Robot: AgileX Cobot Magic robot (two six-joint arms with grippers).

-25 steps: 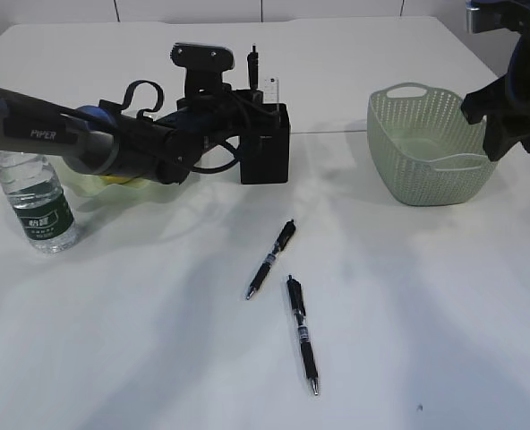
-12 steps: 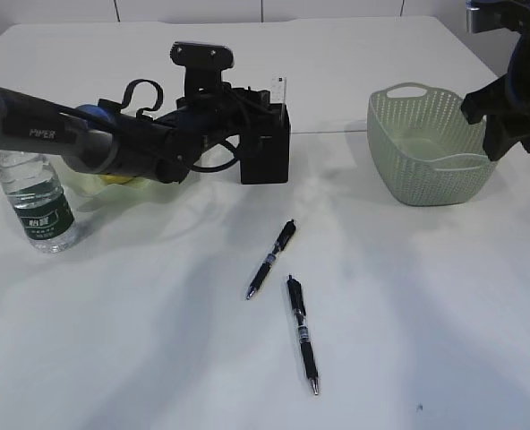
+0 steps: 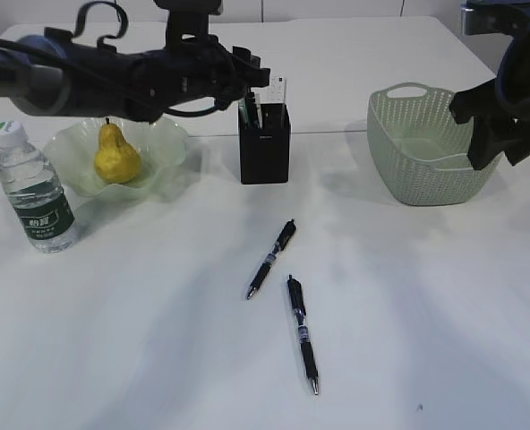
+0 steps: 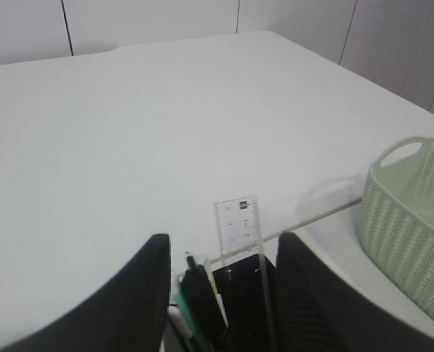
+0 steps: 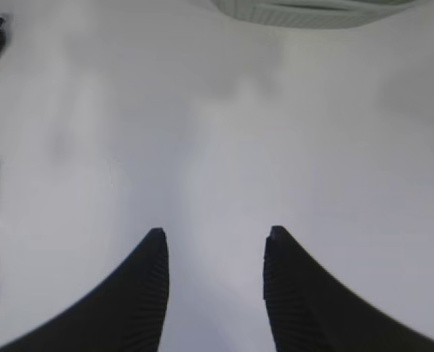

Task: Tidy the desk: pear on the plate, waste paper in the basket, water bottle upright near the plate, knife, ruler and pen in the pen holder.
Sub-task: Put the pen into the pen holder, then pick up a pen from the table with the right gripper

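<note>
My left gripper [image 4: 221,293] stood open, empty, above the pen holder [image 3: 264,143] containing the ruler [image 4: 240,229]; my right gripper [image 5: 215,290] was open, empty.

White wall panels [image 4: 151,22] are seen behind the table, split by thin dark vertical seams. More pale panels [image 4: 400,44] are seen at the right, meeting at a corner. Lighting is even and diffuse; only soft shadows are cast. Floor and windows are not shown.
</note>
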